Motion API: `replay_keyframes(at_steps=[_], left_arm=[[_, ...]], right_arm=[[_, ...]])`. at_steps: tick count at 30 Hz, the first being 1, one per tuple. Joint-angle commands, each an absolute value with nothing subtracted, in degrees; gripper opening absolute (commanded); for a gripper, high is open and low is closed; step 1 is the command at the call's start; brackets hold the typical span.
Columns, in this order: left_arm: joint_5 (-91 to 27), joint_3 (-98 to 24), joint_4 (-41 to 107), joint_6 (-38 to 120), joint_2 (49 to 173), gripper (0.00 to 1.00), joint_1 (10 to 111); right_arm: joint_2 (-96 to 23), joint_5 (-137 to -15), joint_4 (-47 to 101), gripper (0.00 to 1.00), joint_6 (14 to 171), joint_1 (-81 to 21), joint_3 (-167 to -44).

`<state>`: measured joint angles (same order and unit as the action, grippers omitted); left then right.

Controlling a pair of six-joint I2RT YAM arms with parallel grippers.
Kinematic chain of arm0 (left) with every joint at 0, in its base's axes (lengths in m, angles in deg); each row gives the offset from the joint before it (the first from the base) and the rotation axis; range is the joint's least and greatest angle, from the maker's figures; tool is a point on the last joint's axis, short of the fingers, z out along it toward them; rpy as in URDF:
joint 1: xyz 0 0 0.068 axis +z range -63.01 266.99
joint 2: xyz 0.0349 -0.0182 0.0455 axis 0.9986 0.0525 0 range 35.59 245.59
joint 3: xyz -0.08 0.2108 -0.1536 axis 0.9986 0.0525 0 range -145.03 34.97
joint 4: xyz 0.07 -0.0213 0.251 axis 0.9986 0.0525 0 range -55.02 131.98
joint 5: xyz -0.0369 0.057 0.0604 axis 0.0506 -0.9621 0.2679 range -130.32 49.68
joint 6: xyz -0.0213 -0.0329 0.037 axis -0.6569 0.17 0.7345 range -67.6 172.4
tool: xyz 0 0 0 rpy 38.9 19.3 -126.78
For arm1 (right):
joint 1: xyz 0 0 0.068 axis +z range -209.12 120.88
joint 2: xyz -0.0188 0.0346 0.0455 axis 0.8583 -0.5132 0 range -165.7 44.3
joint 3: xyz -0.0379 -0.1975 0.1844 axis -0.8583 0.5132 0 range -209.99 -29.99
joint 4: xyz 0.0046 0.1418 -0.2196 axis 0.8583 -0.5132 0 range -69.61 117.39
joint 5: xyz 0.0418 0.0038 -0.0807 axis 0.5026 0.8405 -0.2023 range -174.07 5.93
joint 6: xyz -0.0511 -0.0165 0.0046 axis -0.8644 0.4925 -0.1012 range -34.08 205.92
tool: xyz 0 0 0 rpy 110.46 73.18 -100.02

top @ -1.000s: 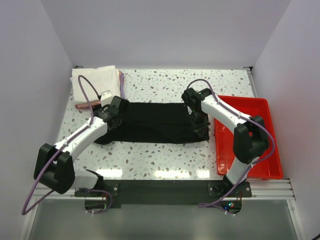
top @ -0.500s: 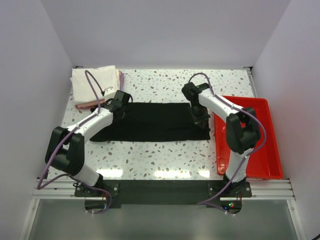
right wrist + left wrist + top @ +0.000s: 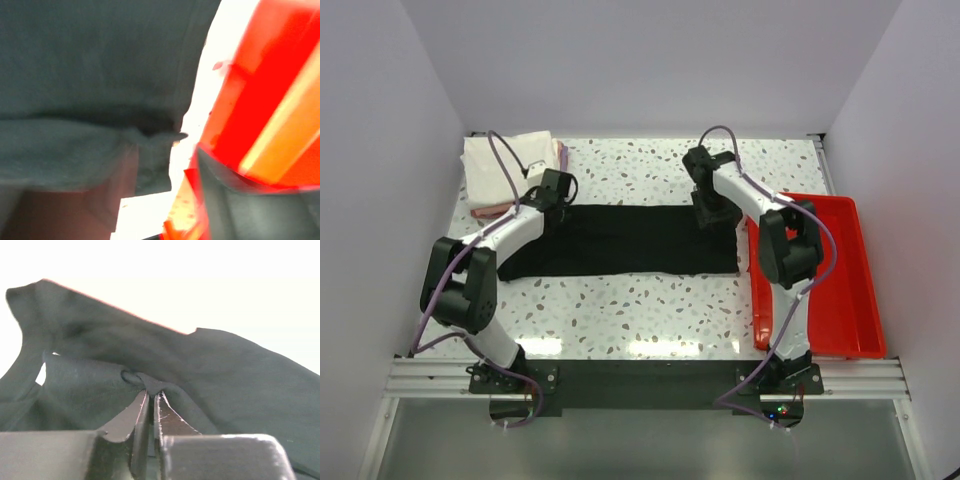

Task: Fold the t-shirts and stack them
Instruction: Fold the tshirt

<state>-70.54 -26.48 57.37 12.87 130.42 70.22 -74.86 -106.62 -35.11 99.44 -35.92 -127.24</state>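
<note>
Left gripper pinches the upper-left corner of the black shirt, while right gripper, jaws parted, sits at its upper-right corner beside the red tray.

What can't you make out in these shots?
Right wrist view: motion blur; whether the right tool touches the black t-shirt is unclear.
Top view: tips of the left tool hidden under its wrist.
Top view: folded shirts beneath the white t-shirt covered; only a pink and a purple edge show.
</note>
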Motion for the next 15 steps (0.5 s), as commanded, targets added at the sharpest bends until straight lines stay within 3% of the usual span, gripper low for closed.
replay_keyframes(at_steps=[1,2,3,4,6,9,12,13,15], left_arm=[[-64.1,-28.5,45.3,20.7,130.2,0.13,71.1],[-62.5,-28.4,44.1,22.2,130.2,0.21,71.0],[-61.5,-28.5,44.5,23.4,130.2,0.28,71.0],[-60.5,-28.3,44.5,24.0,130.1,0.41,71.0],[-60.3,-28.4,45.7,24.4,129.7,0.51,71.0],[-60.2,-27.6,46.4,23.8,127.6,0.77,71.0],[-59.1,-26.1,47.9,21.6,124.2,0.90,71.0],[-58.7,-24.6,48.2,20.9,123.3,1.00,71.0],[-58.3,-21.7,48.8,19.2,120.8,1.00,71.0]], right_arm=[[-73.3,-108.3,-34.3,0.67,99.2,-36.4,-133.0],[-72.7,-107.2,-33.5,0.96,99.2,-36.4,-132.8],[-71.9,-105.9,-33.1,0.99,98.4,-36.4,-132.3],[-69.9,-103.6,-32.5,0.99,98.1,-36.4,-130.9],[-67.8,-102.4,-31.0,0.99,98.2,-36.4,-129.2],[-64.2,-99.8,-29.5,0.99,97.7,-36.3,-126.2],[-61.2,-96.6,-27.8,0.99,97.6,-36.4,-123.1],[-60.6,-95.6,-27.4,0.99,97.4,-36.2,-121.5],[-58.7,-92.5,-25.1,0.99,96.4,-36.0,-118.8]])
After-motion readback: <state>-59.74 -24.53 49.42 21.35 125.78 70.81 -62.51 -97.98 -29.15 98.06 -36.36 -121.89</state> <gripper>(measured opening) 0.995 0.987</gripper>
